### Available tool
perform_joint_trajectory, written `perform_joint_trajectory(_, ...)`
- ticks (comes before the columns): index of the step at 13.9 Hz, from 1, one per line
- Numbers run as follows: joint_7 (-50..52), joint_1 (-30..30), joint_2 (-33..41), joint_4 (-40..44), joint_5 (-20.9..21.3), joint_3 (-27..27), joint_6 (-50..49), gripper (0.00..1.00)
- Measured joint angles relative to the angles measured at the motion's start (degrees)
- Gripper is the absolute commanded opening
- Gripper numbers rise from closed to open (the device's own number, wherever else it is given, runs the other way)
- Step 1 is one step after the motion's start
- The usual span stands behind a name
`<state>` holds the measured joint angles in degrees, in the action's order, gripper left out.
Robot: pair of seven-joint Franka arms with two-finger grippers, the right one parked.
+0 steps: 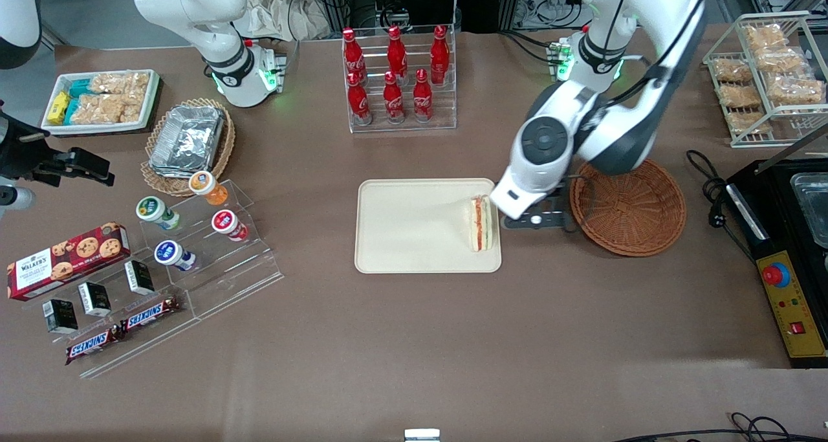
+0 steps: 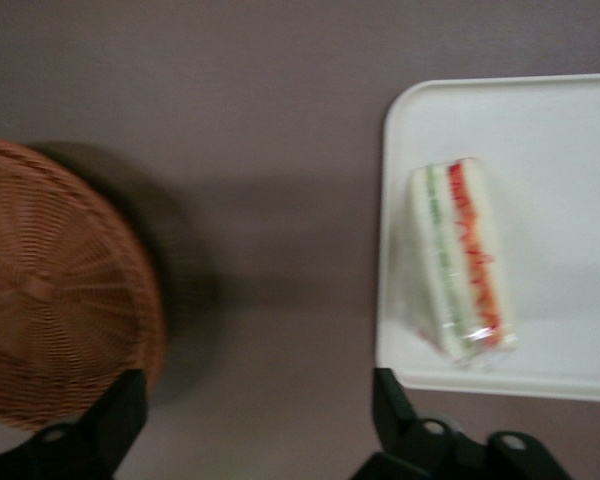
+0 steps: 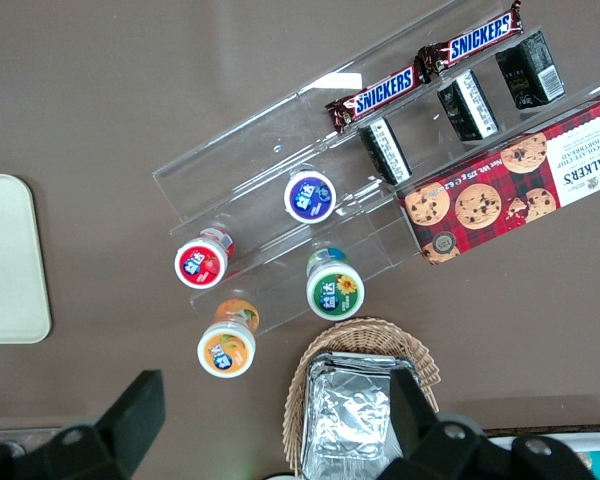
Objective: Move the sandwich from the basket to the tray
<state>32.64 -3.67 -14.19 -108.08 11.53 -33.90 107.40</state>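
Sandwich [image 1: 482, 223] lies on tray [image 1: 414, 228], frame centre, by the edge nearest basket [image 1: 629, 206]. Gripper [image 2: 250, 425] spread wide, empty, over bare table btwn tray and basket. Looks light, soft, squashable; grip gently across bread faces.

We see the sandwich [image 1: 482, 222] lying on the tray [image 1: 414, 235] at its basket-side edge, the gripper [image 1: 540, 220] hanging spread between tray and basket [image 1: 637, 219].
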Motion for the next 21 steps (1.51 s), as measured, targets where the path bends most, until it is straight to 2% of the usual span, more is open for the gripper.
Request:
perform_joint_trajectory(2, -8.2, -4.8, 3.7, 0.0, -2.1, 0.2, -3.0, 1.00)
perform_joint_trajectory(6, -21.9, -13.8, 8.7, -0.2, -3.7, 0.4, -5.0, 1.00)
perform_joint_trajectory(12, -41.6, -27.4, 12.9, 0.9, -5.9, 0.9, -4.9, 1.00)
perform_joint_trajectory(16, -46.4, -31.9, 13.3, 7.8, -6.4, 1.0, -8.7, 1.00)
perform_joint_trajectory(21, -46.7, -32.1, 10.5, 20.6, -6.6, 0.9, -18.6, 1.00)
